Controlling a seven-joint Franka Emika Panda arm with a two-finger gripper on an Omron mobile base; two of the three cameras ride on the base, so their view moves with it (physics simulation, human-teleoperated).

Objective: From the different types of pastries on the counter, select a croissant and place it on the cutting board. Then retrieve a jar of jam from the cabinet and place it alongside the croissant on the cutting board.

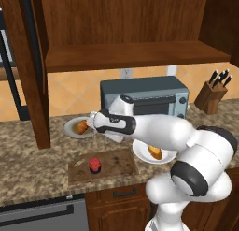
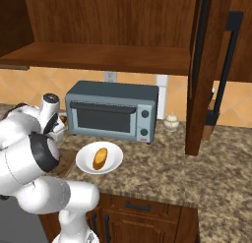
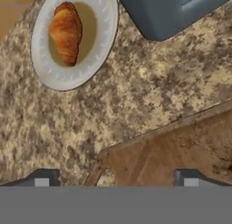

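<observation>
- Jaws (image 3: 116, 178) stand spread wide with nothing between them, the two dark fingertips (image 3: 44, 177) at opposite sides of the hand view's lower edge
- White arm (image 1: 163, 132) reaches from the lower right leftward over the bench (image 1: 28, 164), forearm about level, hand above the bare granite between the plate (image 3: 97, 46) and the cutting board (image 1: 116, 162)
- Croissant (image 3: 66, 32) lies on that small white plate, left of the grey toaster oven (image 1: 144, 97); in the hand view it is well apart from the fingertips
- Cutting board lies flat at the bench's front edge, its handle slot (image 3: 103, 178) just beside the left fingertip in the hand view
- Jar of jam (image 1: 95, 165) stands upright on the board's left part
- Longer golden pastry (image 2: 100, 158) rests on a second white plate (image 2: 115, 151) in front of the oven
- Cabinet (image 1: 130, 54) with its plank shelf hangs above the oven; a knife block (image 1: 212, 97) stands at the far right
</observation>
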